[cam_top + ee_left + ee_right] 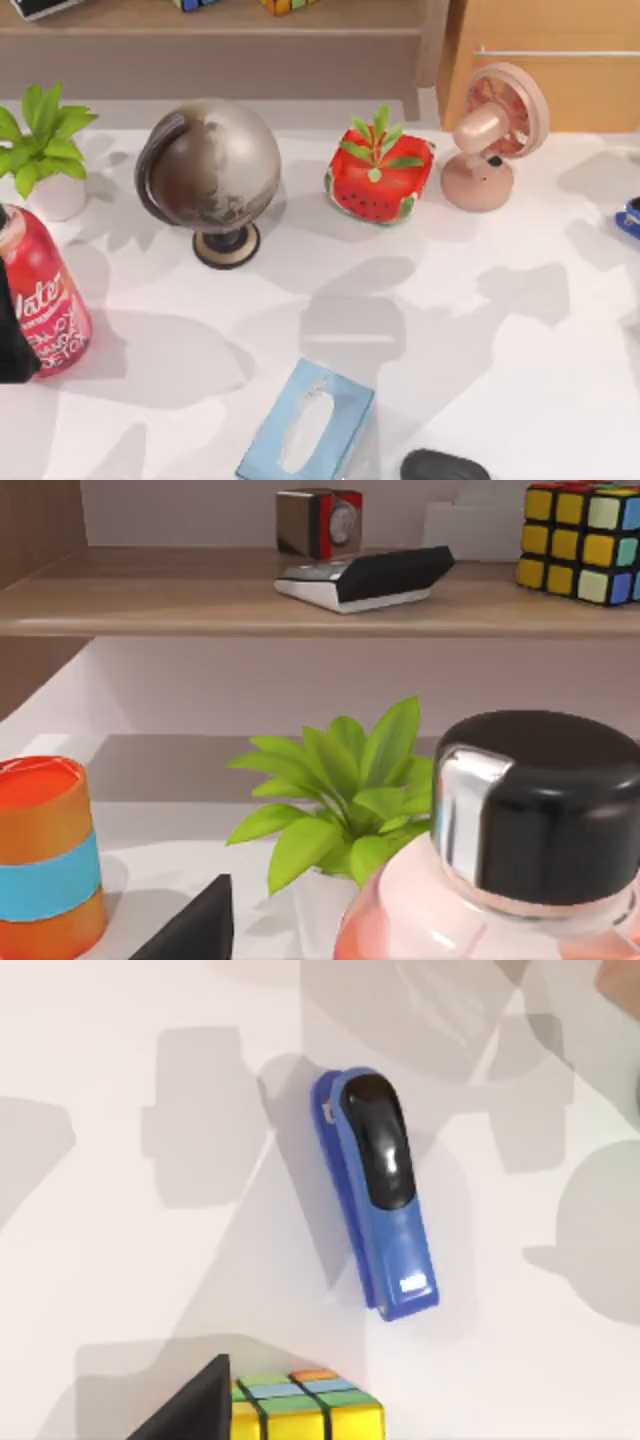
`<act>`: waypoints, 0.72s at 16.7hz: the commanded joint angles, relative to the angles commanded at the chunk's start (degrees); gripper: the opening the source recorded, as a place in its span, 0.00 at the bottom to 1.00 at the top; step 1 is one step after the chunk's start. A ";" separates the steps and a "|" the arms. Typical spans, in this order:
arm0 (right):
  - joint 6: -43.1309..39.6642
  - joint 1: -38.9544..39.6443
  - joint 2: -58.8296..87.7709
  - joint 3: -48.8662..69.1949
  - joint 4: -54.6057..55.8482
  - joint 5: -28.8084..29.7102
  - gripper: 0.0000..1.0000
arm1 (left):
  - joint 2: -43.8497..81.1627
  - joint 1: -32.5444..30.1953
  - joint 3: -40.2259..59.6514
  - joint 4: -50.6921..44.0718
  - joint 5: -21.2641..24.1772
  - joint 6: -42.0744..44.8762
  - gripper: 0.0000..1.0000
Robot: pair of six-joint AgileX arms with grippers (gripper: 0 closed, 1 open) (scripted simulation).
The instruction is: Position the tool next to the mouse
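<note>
Landmark: the tissue box (305, 423), at the near edge of the table (500, 330) in the top view.

Nearest, just to the right of the tissue box at the near edge, lies the mouse (444, 466), black and low, partly cut by the frame. Nothing stands beside it yet.

Farther back and well to the right of the box, at the table's right edge, is a bit of blue: the tool (629, 217). In the right wrist view the tool (378, 1191) lies flat on the table, free, w/ its dark part on top, and a colour cube (300, 1408) close by.

Far behind the box stand the globe (210, 175), the watermelon-pattern box (378, 175) and the pink fan (492, 130); far left, a red can (45, 300) and a plant (42, 140).

Progress, as I judge: nothing done so far. The tool is well apart from the mouse and not gripped. Left to do: grasp, carry toward the near edge, put down beside the mouse.

Right claw is above the tool, approx.; if released or clenched I cannot tell. Left arm is parked by the red can; its claw state also cannot tell.
</note>
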 joint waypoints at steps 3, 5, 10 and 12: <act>-6.10 -0.44 17.41 13.15 -8.24 0.01 1.00 | 0.00 0.00 0.00 0.00 0.00 0.00 1.00; -9.46 -0.68 26.79 20.37 -12.80 0.01 1.00 | 0.00 0.00 0.00 0.00 0.00 0.00 1.00; -14.52 -1.05 39.81 30.64 -19.64 0.01 1.00 | 0.00 0.00 0.00 0.00 0.00 0.00 1.00; -14.93 -1.08 40.83 31.47 -20.19 0.01 1.00 | 0.00 0.00 0.00 0.00 0.00 0.00 1.00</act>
